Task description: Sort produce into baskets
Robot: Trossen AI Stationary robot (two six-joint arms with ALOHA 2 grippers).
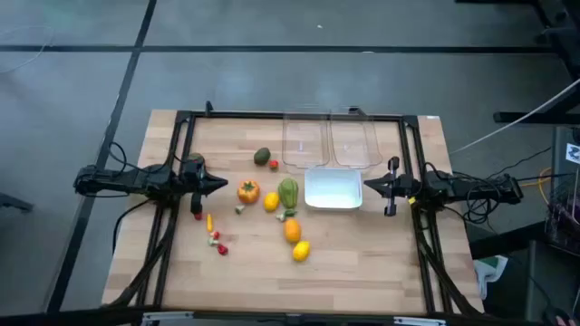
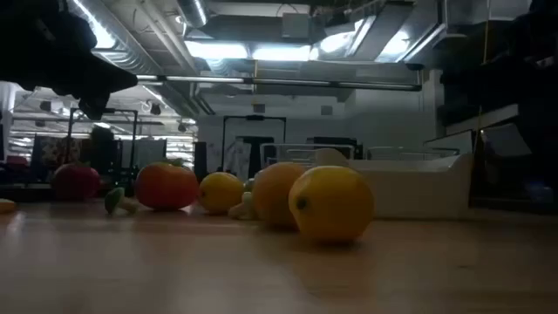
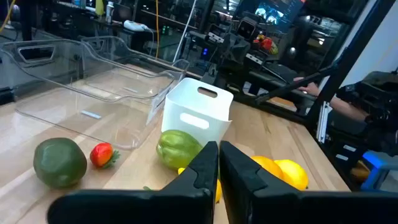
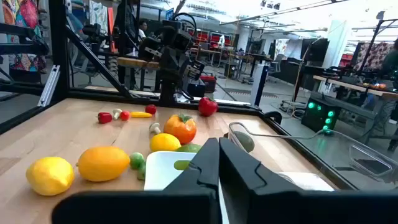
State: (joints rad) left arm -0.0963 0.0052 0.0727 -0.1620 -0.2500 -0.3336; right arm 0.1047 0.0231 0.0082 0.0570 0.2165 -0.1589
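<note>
With the produce scattered mid-table, the orange tomato nearest my left gripper and every basket unfilled, the white tub just beside my right gripper, I'd open wide before descending, since both arms sit raised at opposite edges, fingers pressed together on nothing.

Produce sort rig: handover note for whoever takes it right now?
Left tool: shut, empty, at the table's left edge.
Right tool: shut, empty, at the right edge beside the white basket.
Two clear baskets sit behind the white one; all look empty.
Produce is loose mid-table: dark green piece, orange-red piece, ribbed green piece, lemon, small bits.
Done: nothing sorted.
Left: everything.
</note>
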